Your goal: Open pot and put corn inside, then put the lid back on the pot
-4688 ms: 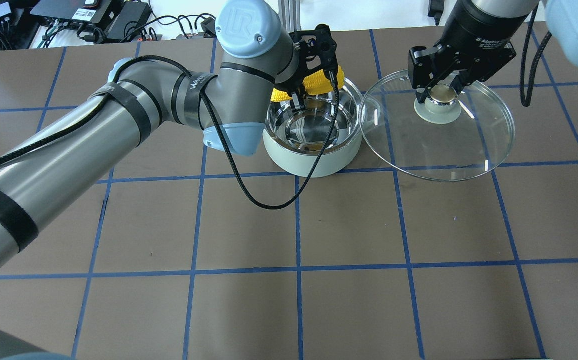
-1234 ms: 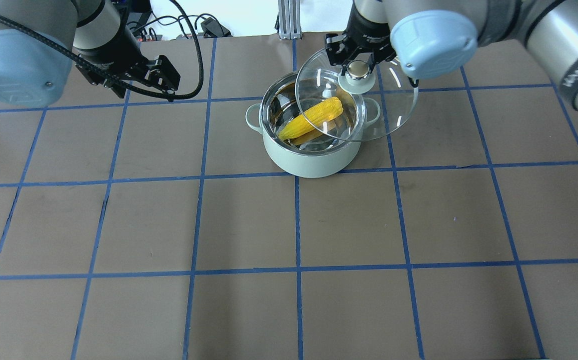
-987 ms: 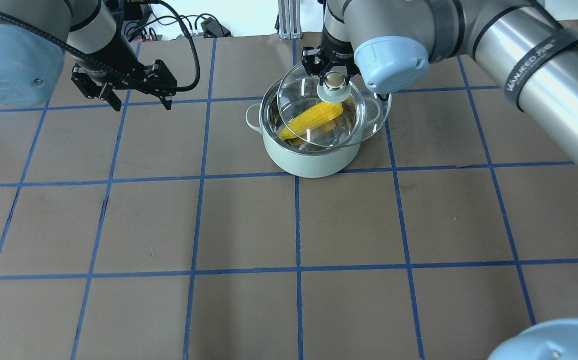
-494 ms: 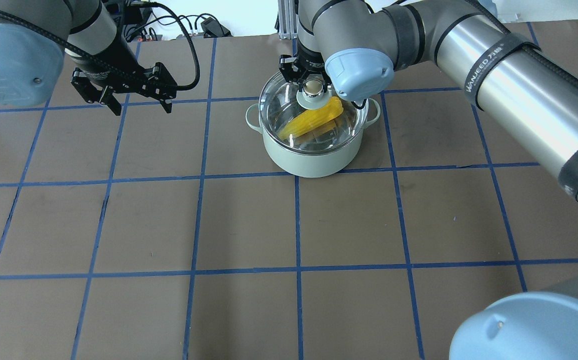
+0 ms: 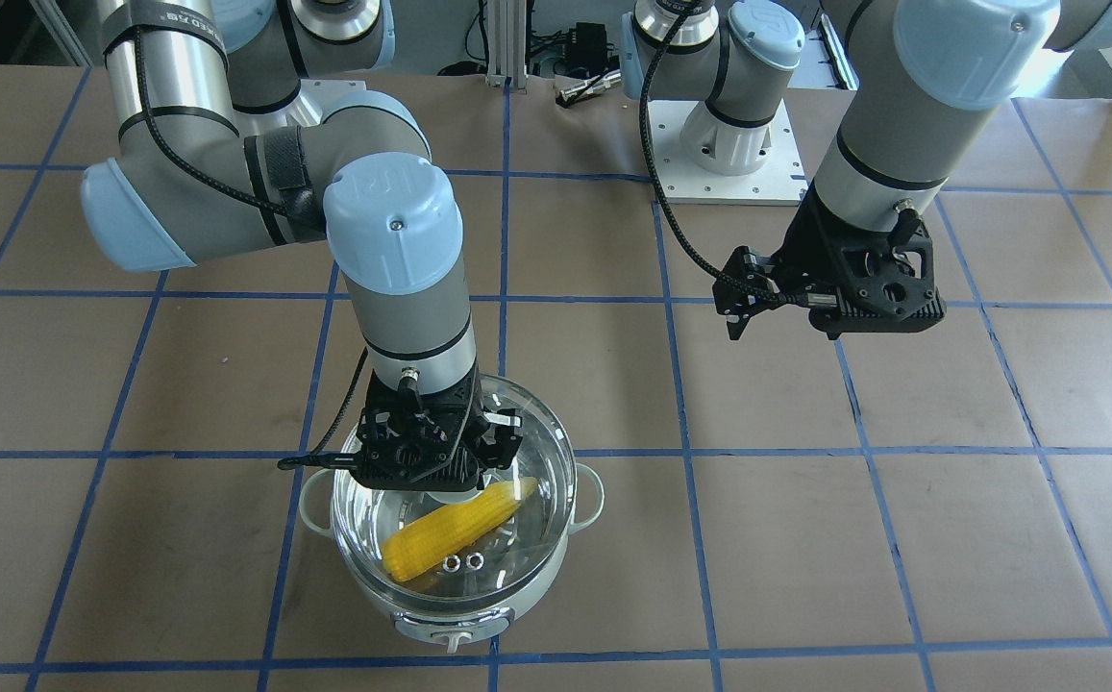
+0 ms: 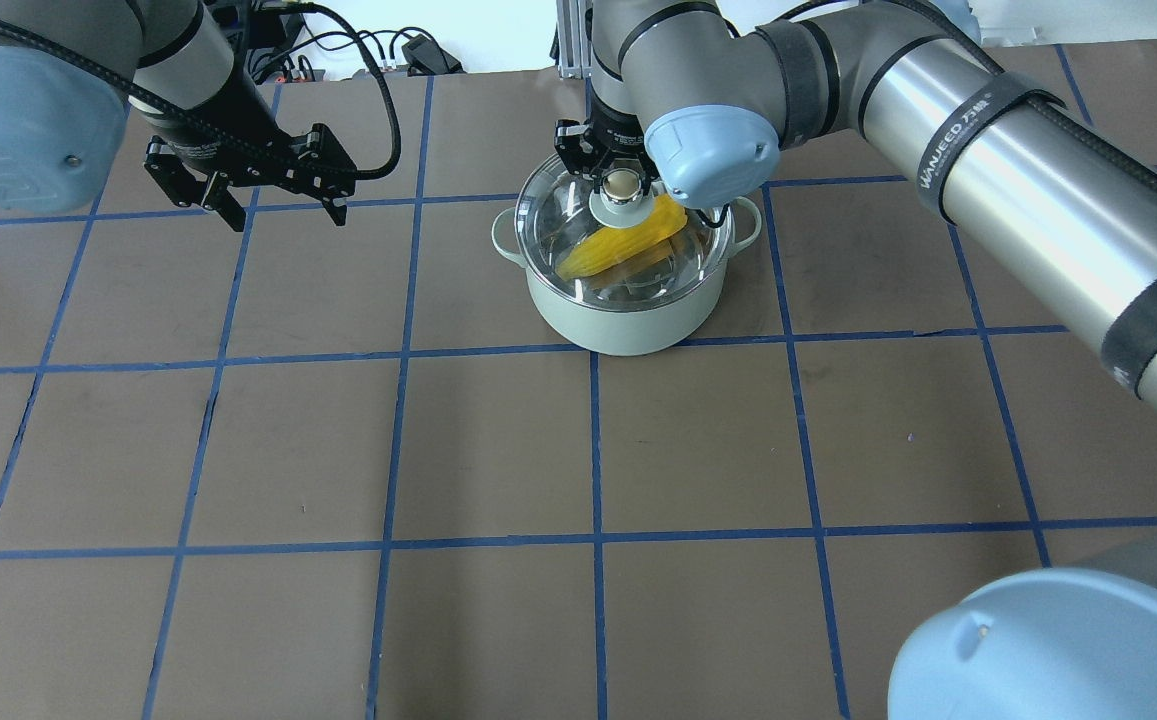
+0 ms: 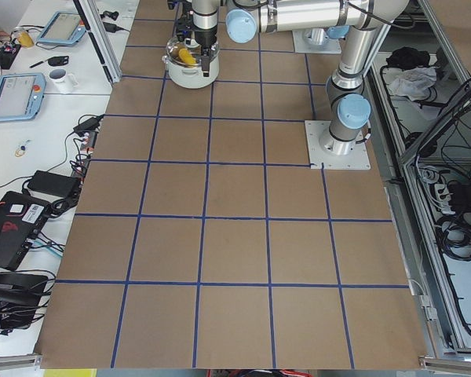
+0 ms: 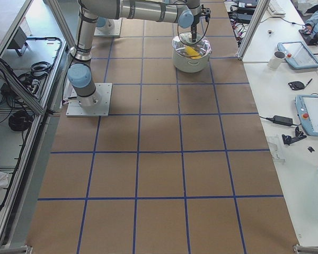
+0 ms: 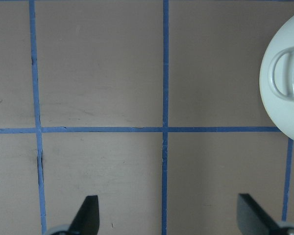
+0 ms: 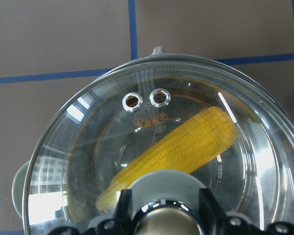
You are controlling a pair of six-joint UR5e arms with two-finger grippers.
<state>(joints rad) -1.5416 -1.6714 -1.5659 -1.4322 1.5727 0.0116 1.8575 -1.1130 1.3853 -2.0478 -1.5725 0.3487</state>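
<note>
The pale mint-green pot (image 6: 623, 318) stands at the table's far middle; it also shows in the front view (image 5: 464, 615). The yellow corn (image 6: 620, 248) lies slanted inside it, seen through the glass in the right wrist view (image 10: 181, 147). The clear glass lid (image 6: 550, 215) sits on the pot's rim (image 10: 83, 161). My right gripper (image 6: 622, 186) is shut on the lid's knob, with fingers on both sides of it (image 10: 164, 210). My left gripper (image 6: 286, 212) is open and empty above bare table left of the pot (image 9: 169, 215).
Blue tape lines grid the brown table. Cables and electronics (image 6: 378, 50) lie past the far edge, beside a metal post (image 6: 568, 40). The arms' base plate (image 5: 728, 144) is on the robot's side. A pot side handle (image 9: 284, 81) shows at the left wrist view's right edge.
The left gripper let the corn go into the pot and drew away to the left. The right gripper carried the lid leftward from beside the pot and set it down on the rim.
</note>
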